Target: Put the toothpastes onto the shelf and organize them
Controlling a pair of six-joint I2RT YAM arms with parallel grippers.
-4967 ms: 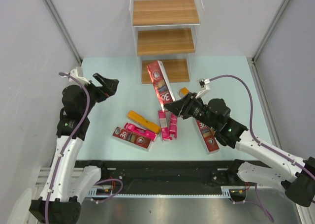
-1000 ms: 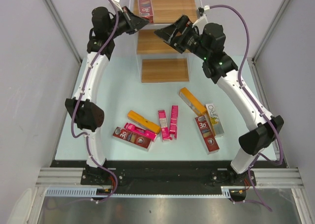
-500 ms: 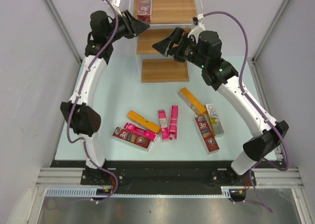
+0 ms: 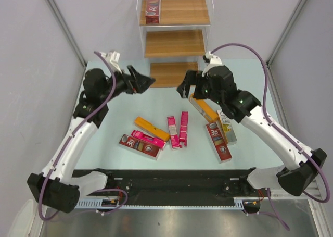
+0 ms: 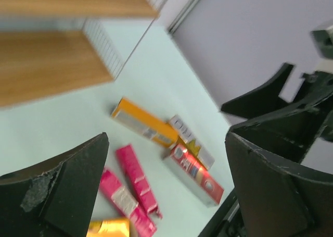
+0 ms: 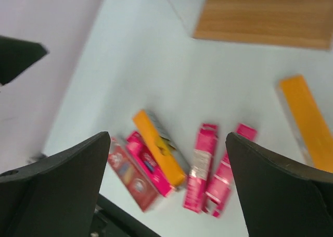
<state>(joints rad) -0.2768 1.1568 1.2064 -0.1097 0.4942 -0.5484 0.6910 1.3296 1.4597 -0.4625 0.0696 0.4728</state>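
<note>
The shelf stands at the far edge of the tabletop. One carton sits on its top board, at the left end. In front of the shelf, on the tabletop, three cartons bunch at the near left, apparently overlapping. Two slim cartons lie side by side in the middle, and three further cartons lie close together to the right.

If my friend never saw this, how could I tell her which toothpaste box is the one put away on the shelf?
Find the stepped wooden shelf at the far end of the pale green table. On its top board, at the left end, sits one dark red carton. It is the only box on the shelf; the other cartons all lie scattered on the table.
</note>
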